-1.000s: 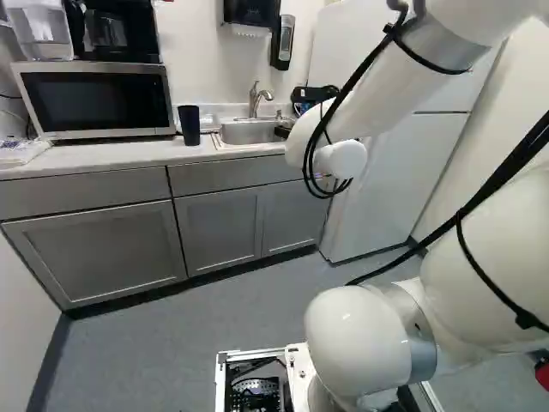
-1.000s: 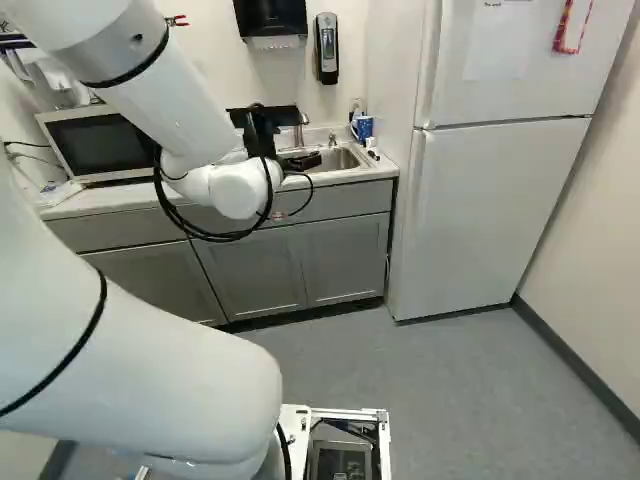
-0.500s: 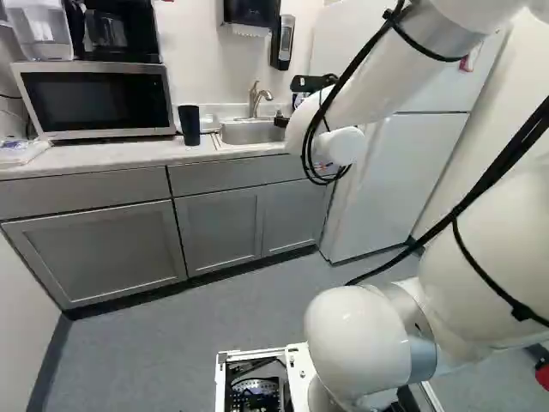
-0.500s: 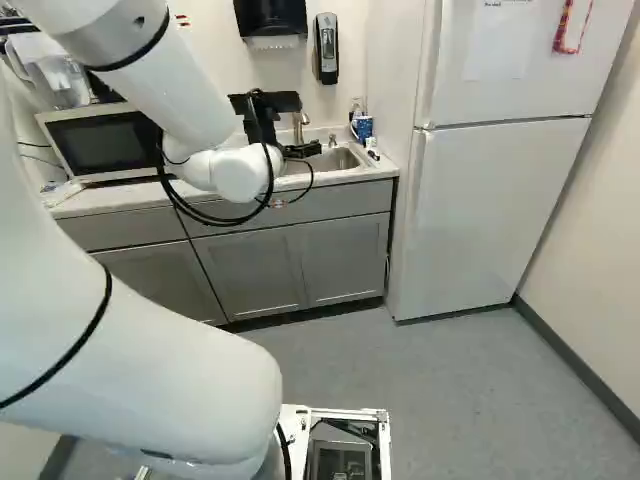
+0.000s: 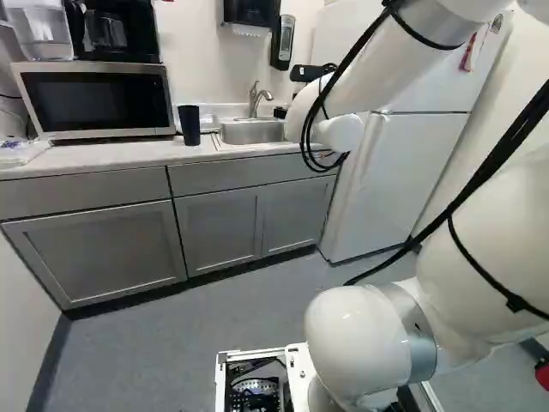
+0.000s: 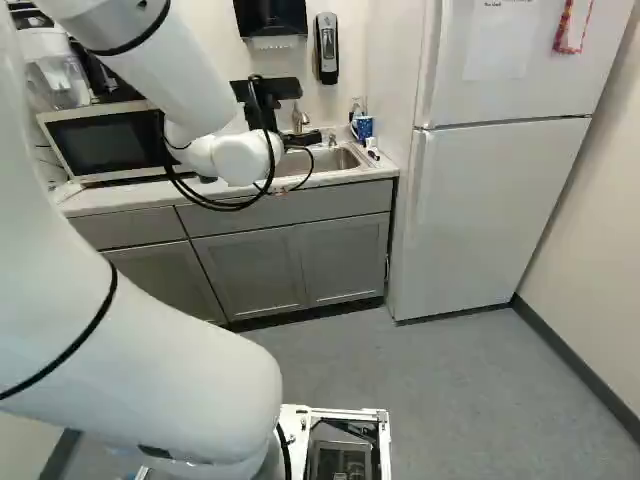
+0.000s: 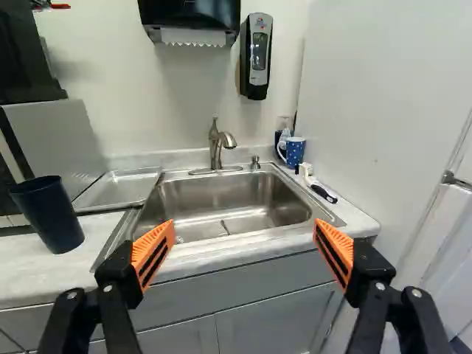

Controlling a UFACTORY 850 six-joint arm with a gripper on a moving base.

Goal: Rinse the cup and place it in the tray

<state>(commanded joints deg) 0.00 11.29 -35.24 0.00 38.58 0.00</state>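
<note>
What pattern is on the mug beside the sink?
Light dots on blue; the mug shows best in the wrist view.

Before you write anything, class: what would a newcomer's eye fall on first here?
Probably the bulky white arm, looming large in both base views. Next, in the wrist view, the open gripper with its bright orange pads, the steel sink ahead of it, and the tall dark cup on the counter.
</note>
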